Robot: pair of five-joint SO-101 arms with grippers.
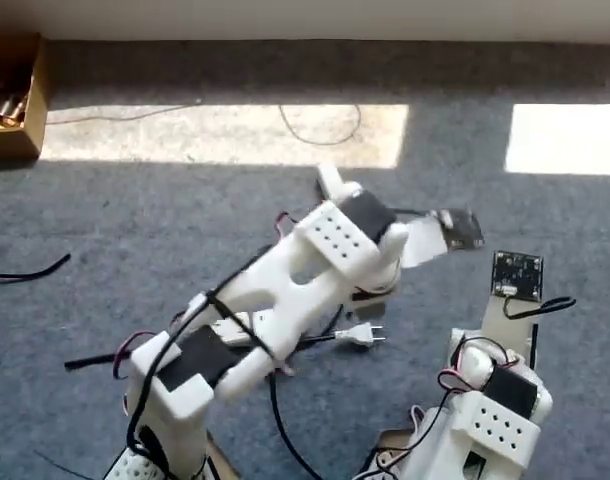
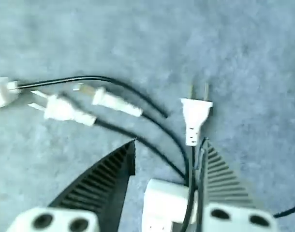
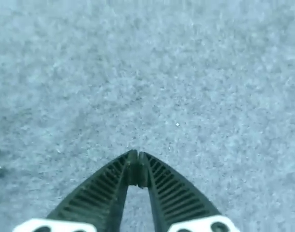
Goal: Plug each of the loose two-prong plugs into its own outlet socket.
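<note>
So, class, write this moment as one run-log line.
left gripper: open, white plug just ahead | right gripper: shut over carpet | other plugs: loose on carpet

We see a grey-blue carpet (image 1: pixel 135 230) covering the whole floor. Sunlight falls on it at the far side as a wide patch (image 1: pixel 225 135) and a smaller patch (image 1: pixel 565 140) to the right. A wooden box (image 1: pixel 15 100) stands far left, and a pale wall (image 1: pixel 305 18) runs along the far edge.
</note>
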